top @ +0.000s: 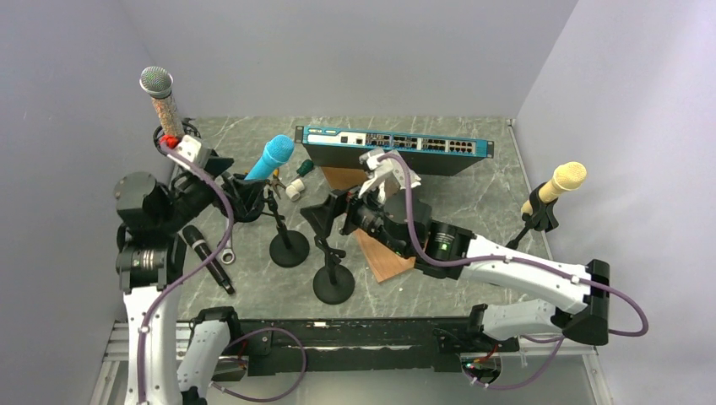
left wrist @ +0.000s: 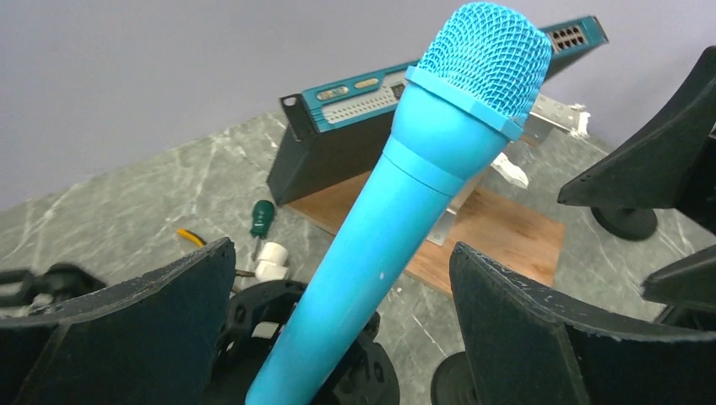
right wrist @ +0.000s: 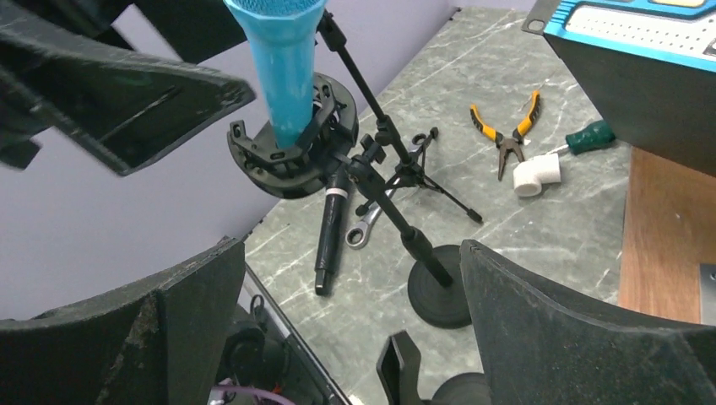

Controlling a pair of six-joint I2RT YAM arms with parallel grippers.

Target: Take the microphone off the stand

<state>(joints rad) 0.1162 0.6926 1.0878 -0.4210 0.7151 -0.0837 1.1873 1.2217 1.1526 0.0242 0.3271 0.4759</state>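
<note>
Pale lavender-grey walls, grey marble-look tabletop, lighting seemingly soft, even

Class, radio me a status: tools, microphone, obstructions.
Left tool open, straddling blue microphone. Right tool open, holding nothing. Microphone seated in stand mount. Second stand close beside.

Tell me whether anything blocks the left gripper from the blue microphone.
Nothing visible does. The left gripper is open with a finger on each side of the blue microphone, which sits in its stand's mount.
</note>
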